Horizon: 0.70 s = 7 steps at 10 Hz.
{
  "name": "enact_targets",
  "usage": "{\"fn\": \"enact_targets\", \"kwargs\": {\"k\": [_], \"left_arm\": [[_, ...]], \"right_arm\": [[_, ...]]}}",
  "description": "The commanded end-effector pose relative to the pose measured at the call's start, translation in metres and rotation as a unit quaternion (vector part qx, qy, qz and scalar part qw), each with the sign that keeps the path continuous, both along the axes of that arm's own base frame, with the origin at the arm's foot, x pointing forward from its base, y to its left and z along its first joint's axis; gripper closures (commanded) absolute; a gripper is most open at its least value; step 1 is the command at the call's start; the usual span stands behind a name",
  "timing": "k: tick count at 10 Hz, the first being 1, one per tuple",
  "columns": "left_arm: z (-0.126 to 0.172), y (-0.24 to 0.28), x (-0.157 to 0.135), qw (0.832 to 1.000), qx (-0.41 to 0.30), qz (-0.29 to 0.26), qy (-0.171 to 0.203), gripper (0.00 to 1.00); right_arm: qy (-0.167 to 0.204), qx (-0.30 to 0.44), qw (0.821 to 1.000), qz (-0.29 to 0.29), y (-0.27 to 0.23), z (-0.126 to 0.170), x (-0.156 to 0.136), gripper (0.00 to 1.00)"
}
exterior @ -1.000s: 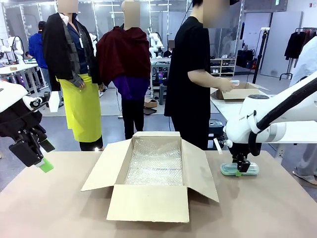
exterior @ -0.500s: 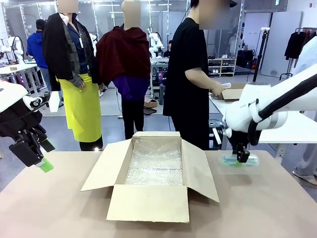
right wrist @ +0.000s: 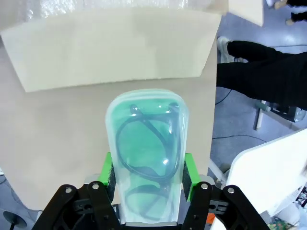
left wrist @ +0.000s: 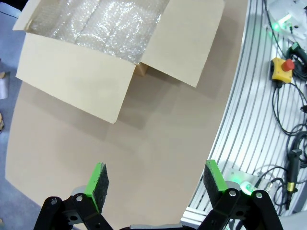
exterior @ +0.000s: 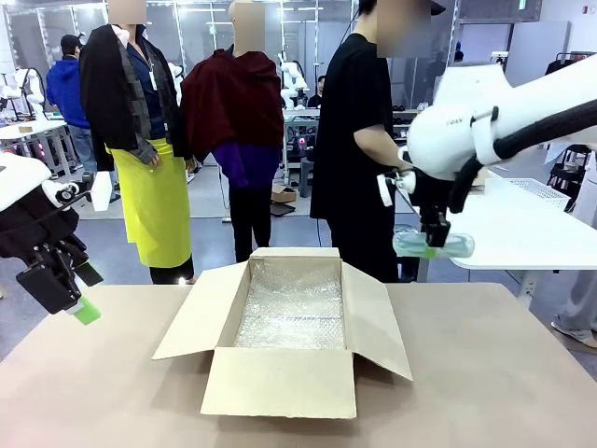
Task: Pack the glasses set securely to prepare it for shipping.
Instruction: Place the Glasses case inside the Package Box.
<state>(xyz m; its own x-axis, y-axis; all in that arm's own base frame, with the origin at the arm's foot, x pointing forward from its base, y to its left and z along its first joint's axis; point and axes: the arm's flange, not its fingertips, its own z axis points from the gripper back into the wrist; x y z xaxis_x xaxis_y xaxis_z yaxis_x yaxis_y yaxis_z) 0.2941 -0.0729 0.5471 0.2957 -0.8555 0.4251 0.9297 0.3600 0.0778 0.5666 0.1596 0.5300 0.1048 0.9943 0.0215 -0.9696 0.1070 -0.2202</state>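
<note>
Clear air beneath right gripper [exterior: 431, 245], bare table [exterior: 494, 373] below. To its left: open-topped box [exterior: 280, 383], splayed flap [exterior: 378, 317] nearest. Ahead of left gripper [left wrist: 156, 175]: bare table, then a box flap.

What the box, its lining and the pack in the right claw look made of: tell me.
Box: matte brown cardboard, folded flaps. Lining: clear bubble wrap, glinting cells. Glasses pack: glossy translucent mint plastic, probably; dark frame shows through.

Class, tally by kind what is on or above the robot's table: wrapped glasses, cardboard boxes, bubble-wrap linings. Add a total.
Dark-framed glasses in clear mint-green wrapping: 1
Open brown cardboard box: 1
Clear bubble-wrap lining: 1
Total: 3
</note>
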Motion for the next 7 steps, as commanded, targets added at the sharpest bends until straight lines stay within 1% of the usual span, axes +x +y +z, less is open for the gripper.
{"fn": "enact_targets", "kwargs": {"k": [1,3,4,5,6,7], "left_arm": [[0.000,0.000,0.001,1.000,-0.007,0.000,-0.007,0.00],[0.000,0.000,0.001,1.000,-0.007,0.000,-0.007,0.00],[0.000,0.000,0.001,1.000,-0.007,0.000,-0.007,0.00],[0.000,0.000,0.001,1.000,-0.007,0.000,-0.007,0.00],[0.000,0.000,0.001,1.000,-0.007,0.000,-0.007,0.00],[0.000,0.000,0.001,1.000,-0.007,0.000,-0.007,0.00]], "right_arm": [[0.009,-0.017,1.000,0.003,0.049,0.007,0.017,1.00],[0.000,-0.038,0.999,0.020,0.116,0.005,0.027,1.00],[0.009,-0.042,0.999,0.027,0.151,0.002,0.035,1.00],[0.011,-0.035,0.999,0.034,0.180,-0.002,0.037,1.00],[0.012,-0.036,0.999,0.033,0.206,-0.010,0.039,1.00],[0.004,-0.047,0.999,0.022,0.226,-0.020,0.046,1.00]]}}
